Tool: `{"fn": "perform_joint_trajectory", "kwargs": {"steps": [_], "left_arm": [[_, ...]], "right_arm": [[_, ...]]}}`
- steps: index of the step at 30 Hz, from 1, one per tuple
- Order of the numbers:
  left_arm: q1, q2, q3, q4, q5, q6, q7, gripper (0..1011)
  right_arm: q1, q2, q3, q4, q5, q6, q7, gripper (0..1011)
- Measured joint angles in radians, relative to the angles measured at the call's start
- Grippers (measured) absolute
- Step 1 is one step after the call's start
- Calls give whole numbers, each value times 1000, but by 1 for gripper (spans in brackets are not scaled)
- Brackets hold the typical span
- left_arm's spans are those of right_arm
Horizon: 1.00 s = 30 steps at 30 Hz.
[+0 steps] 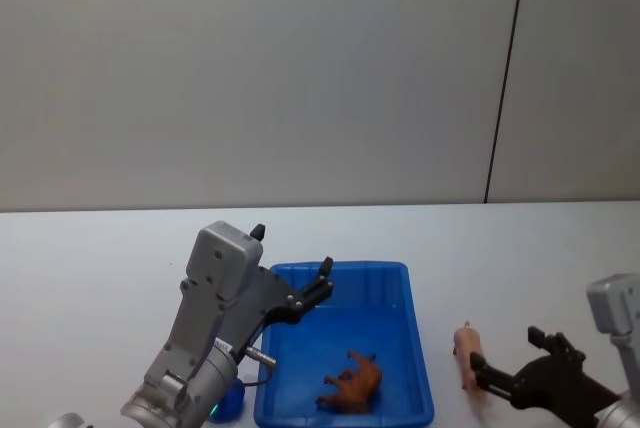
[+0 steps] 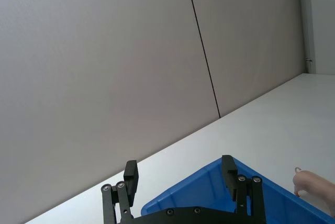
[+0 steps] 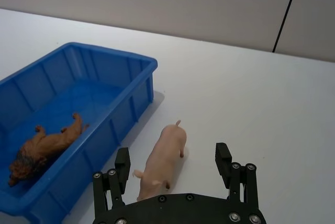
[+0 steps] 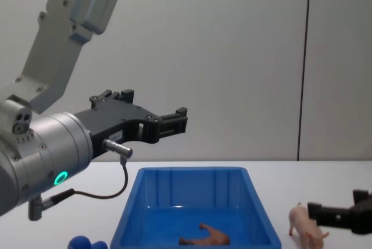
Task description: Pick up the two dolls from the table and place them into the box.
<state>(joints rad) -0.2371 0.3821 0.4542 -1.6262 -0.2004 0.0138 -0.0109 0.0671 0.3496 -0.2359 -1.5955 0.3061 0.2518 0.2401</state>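
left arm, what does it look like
The left arm is rounded silver-grey metal with a boxy pale grey link, a glowing green ring light, a thin black cable from a silver plug, and a black two-finger left gripper with visible screws.

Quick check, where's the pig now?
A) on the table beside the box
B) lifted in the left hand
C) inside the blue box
A: the pig stands on the table beside the box, with the right hand open near it.

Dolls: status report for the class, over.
Left claw open, empty, above box. Right claw open near pig on table. Brown doll in box. Nothing blocking.
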Motion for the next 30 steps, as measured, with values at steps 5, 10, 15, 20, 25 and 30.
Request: {"fn": "perform_joint_trajectory", "kwargs": {"steps": [5, 10, 15, 20, 25, 30], "left_arm": [[0, 0, 0, 0, 0, 0, 0, 1002], [0, 0, 0, 0, 0, 0, 0, 1001], [0, 0, 0, 0, 0, 0, 0, 1001], [0, 0, 0, 0, 0, 0, 0, 1001], [0, 0, 0, 0, 0, 0, 0, 1001], [0, 0, 0, 0, 0, 0, 0, 1001]], "right_arm": [[4, -10, -8, 23, -5, 9, 0, 1001], [15, -26, -18, 55, -9, 19, -1, 994], [25, -38, -25, 79, -11, 27, -1, 901], [40, -51, -31, 107, -11, 36, -1, 743], [52, -61, -33, 126, -8, 41, -2, 589], [59, -65, -33, 136, -3, 41, -6, 445]]}}
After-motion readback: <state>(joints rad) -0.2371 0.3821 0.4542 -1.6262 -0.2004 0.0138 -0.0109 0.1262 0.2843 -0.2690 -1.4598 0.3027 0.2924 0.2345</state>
